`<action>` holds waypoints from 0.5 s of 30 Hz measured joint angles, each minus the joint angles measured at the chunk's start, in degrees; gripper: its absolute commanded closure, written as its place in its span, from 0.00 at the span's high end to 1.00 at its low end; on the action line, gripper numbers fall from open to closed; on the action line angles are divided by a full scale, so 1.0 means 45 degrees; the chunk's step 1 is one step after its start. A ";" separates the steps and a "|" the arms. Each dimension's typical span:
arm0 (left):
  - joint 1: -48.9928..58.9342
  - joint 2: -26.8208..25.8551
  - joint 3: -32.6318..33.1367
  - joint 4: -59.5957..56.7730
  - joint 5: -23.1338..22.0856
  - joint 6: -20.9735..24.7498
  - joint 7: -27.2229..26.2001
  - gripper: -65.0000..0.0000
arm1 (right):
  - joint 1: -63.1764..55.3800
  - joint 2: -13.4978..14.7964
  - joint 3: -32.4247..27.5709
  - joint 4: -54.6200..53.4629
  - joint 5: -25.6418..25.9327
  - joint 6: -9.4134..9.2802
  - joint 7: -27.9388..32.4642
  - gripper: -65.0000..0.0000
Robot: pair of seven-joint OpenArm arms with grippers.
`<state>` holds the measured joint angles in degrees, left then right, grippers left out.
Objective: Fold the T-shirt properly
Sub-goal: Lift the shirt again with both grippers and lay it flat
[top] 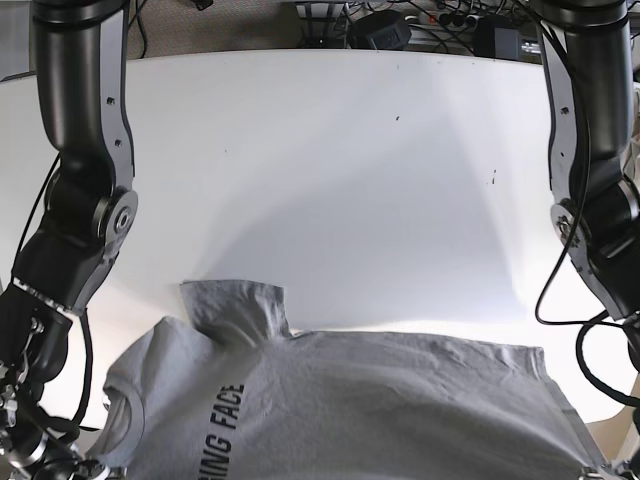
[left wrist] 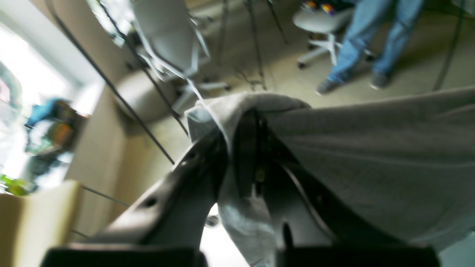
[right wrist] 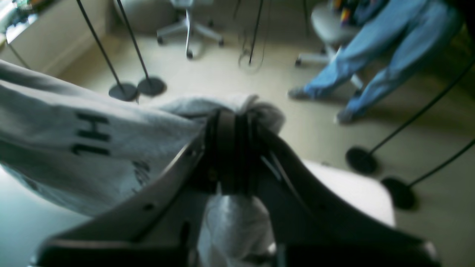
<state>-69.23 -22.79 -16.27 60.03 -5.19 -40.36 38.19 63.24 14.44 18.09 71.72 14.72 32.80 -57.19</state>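
The grey T-shirt [top: 380, 400] with black lettering [top: 228, 430] hangs between my grippers above the near edge of the white table [top: 330, 180], one sleeve [top: 235, 305] pointing toward the middle. In the left wrist view my left gripper [left wrist: 256, 122] is shut on a bunched edge of the T-shirt [left wrist: 371, 148], which stretches off to the right. My right gripper [right wrist: 233, 118] pinches another bunch of the T-shirt [right wrist: 74, 141], whose printed cloth trails left. Both held edges are raised off the table. In the base view the grippers are mostly cut off at the bottom corners.
Cables and black devices [top: 380, 30] line the table's far edge. Beyond the table a person in blue jeans [left wrist: 371, 40] stands beside office chairs [left wrist: 323, 22]. Round stand bases [right wrist: 128, 91] rest on the floor. A table corner [right wrist: 352, 193] lies below my right gripper.
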 measured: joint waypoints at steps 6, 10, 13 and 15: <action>-0.0311 -0.0554 0.0010 0.2025 -0.0189 -0.0005 0.0544 0.01 | 0.0835 0.0262 -0.0068 0.2560 0.0180 0.0092 -0.1574 0.03; 0.2861 -0.0525 -0.0034 0.4639 -0.0641 0.0005 0.1146 0.01 | -0.2225 0.0228 0.0131 0.5158 0.0214 0.0097 -0.2409 0.03; 0.5673 -0.0408 -0.0107 0.5882 -0.1948 -0.0053 0.1321 0.01 | -0.5051 -0.0073 0.0709 0.6358 0.0126 0.0097 -0.2574 0.03; 0.7427 -0.0325 -0.0695 0.6640 -0.2550 -0.0058 0.1282 0.01 | -0.6722 -0.0228 0.0724 0.6999 0.0126 0.0092 -0.2623 0.03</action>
<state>-35.81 -24.25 -19.40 89.91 -16.67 -40.62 43.97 32.99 13.41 21.34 103.22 15.29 33.21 -68.99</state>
